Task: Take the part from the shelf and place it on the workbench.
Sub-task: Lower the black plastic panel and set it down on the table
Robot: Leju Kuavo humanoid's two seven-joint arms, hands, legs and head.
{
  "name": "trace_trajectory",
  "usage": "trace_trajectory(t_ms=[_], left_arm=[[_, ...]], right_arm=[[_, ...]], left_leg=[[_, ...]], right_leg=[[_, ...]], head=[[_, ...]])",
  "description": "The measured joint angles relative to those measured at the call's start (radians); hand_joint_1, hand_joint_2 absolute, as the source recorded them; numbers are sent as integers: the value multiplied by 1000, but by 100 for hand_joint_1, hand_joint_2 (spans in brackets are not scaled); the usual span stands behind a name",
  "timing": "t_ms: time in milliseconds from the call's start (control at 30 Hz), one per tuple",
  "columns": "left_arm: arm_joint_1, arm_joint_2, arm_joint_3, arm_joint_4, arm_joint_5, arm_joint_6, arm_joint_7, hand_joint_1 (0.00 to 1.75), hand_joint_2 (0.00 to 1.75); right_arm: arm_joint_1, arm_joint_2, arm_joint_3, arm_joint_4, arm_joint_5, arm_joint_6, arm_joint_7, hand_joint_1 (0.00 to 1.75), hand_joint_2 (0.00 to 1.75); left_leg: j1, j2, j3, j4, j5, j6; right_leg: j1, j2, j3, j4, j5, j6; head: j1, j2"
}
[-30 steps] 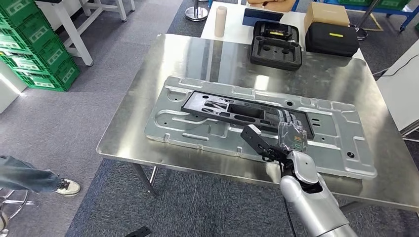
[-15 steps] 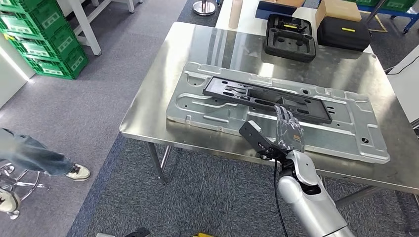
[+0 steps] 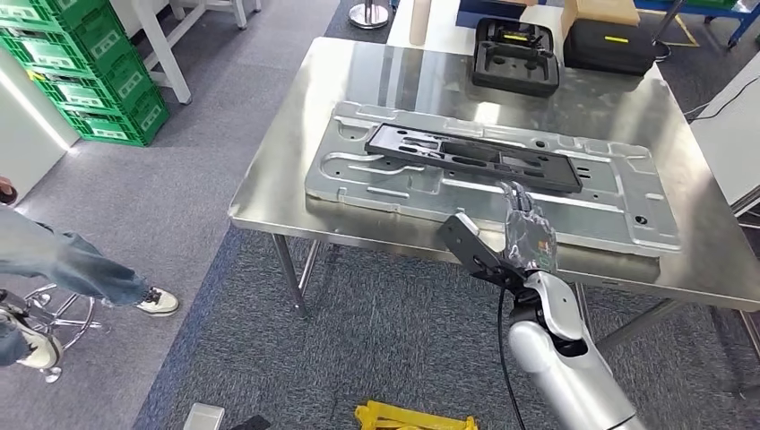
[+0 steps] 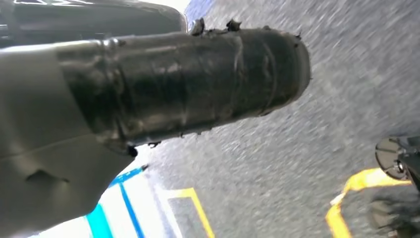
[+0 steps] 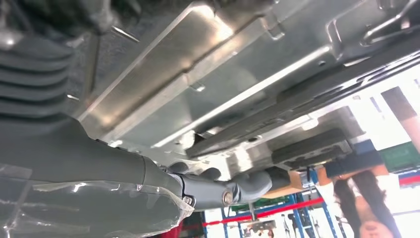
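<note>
A: Where is the part (image 3: 470, 157) right now?

B: It's on the workbench (image 3: 296, 143), a long black frame lying flat along the top of a big grey metal plate (image 3: 403, 193). In the right wrist view the plate (image 5: 208, 84) takes up only part of the frame.

A: And the right hand (image 3: 529, 235)?

B: It hovers at the near edge of the bench, fingers straight and apart, nothing in them. It's clear of the part, fingertips pointing toward it.

A: The left hand (image 4: 188, 79)?

B: Close to its wrist camera: a thick dark taped thumb over grey carpet. Whether it's open or closed, I cannot tell.

A: Any containers?

B: Far side of the bench, an open black foam case (image 3: 513, 55), moulded hollows inside, something dark with a yellow strip in the upper part. Beside it a closed black case (image 3: 609, 49) with a small yellow label, too small to read. Behind that a cardboard box (image 3: 599, 11).

A: And off the bench?

B: Stacked green crates (image 3: 90, 81) on the left, white labels on them, illegible. Their contents can't be made out. A person's leg and shoe (image 3: 157, 302) stand on the carpet, low left.
</note>
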Motion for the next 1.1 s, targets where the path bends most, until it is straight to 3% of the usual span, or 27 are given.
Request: trace_trajectory(t_ms=[33,67,100,133,167,233,300,400,467,533,567,600,633,700,767,833,933,1000,1067,1100], left_arm=[[1,3,2,0,1,0,0,0,0],[2,7,4,1,1,0,0,0,0],[2,11,5,1,2,0,0,0,0],[2,15,7,1,3,0,-1,0,0],[3,18,8,1,4,0,-2,0,0],[4,22,10,1,8,1,-6,0,0],[4,22,11,1,12,2,-11,0,0],[11,21,13,1,17,2,-17,0,0],[15,16,15,3,21,2,-23,0,0],[16,12,21,4,29,4,-28,0,0],[17,11,24,5,34,5,-31,0,0],[18,11,28,5,40,6,-35,0,0],[20,11,32,5,45,6,-39,0,0],[25,11,38,6,56,7,-45,0,0],[30,11,43,6,65,10,-51,0,0],[36,9,52,7,73,13,-57,0,0],[44,7,65,9,86,17,-60,0,0],[48,9,73,10,95,20,-58,0,0],[49,15,82,12,103,20,-56,0,0],[51,18,86,13,106,20,-56,0,0]], right_arm=[[2,0,0,-1,-4,-2,-2,0,0],[5,1,0,-2,-12,-5,-7,0,0],[9,1,0,-4,-25,-11,-14,0,0],[13,1,0,-7,-42,-19,-23,0,0],[17,1,0,-11,-66,-30,-34,0,0],[23,0,-2,-27,-132,-58,-63,0,87],[31,-1,-6,-49,-215,-92,-103,0,175],[54,-1,-18,-80,-369,-142,-188,0,175],[76,-2,-30,-102,-461,-174,-245,0,175],[98,-4,-41,-131,-519,-205,-292,0,175],[111,-5,-46,-146,-537,-218,-310,0,175],[127,-7,-51,-163,-550,-226,-325,0,175],[144,-10,-55,-179,-560,-230,-337,0,175],[180,-19,-63,-213,-577,-232,-356,0,87],[219,-34,-77,-258,-607,-231,-374,0,0],[262,-50,-96,-305,-652,-231,-396,0,0],[344,-76,-120,-367,-715,-242,-432,0,0],[392,-91,-134,-400,-739,-257,-449,0,0],[430,-104,-145,-424,-754,-269,-458,0,0],[450,-110,-149,-434,-759,-273,-462,0,0]], left_leg=[[1,0,-16,64,-48,-3],[1,1,-25,122,-73,-7],[2,1,-23,158,-74,-12],[3,2,-7,166,-56,-18],[5,2,28,140,-28,-25],[10,3,121,22,-19,-37],[10,0,171,-55,-49,-25],[11,1,164,-61,-47,13],[16,4,147,-63,-28,28],[17,3,124,-65,-9,34],[18,2,111,-66,-1,34],[18,2,100,-66,7,33],[18,1,89,-66,14,31],[17,2,72,-67,30,27],[17,4,65,-72,43,20],[19,10,66,-83,57,7],[22,19,69,-87,58,-11],[17,17,41,-11,-1,-10],[10,12,-10,129,-81,-7],[8,10,-27,184,-103,-6]], right_leg=[[-1,0,-13,-1,12,0],[-2,-1,-29,1,23,4],[-3,-1,-46,6,33,7],[-6,-2,-65,14,41,11],[-10,-2,-87,28,47,16],[-16,-2,-132,70,52,27],[-14,0,-163,108,55,37],[-14,3,-177,127,58,45],[-19,10,-200,186,-3,58],[-28,14,-236,311,-99,73],[-32,14,-248,371,-127,77],[-34,14,-248,408,-132,78],[-36,14,-235,415,-117,76],[-34,16,-160,331,-67,64],[-27,13,-57,181,-64,45],[-19,10,-3,86,-86,35],[-19,21,11,43,-70,34],[-21,29,17,23,-51,29],[-15,39,11,21,-43,21],[-12,45,8,23,-42,20]], head=[[0,0],[-1,0],[-1,0],[0,0],[-1,0],[-5,0],[-10,0],[-9,0],[-2,0],[4,0],[4,0],[4,0],[4,0],[4,0],[3,0],[4,0],[4,0],[0,0],[-5,0],[-6,0]])
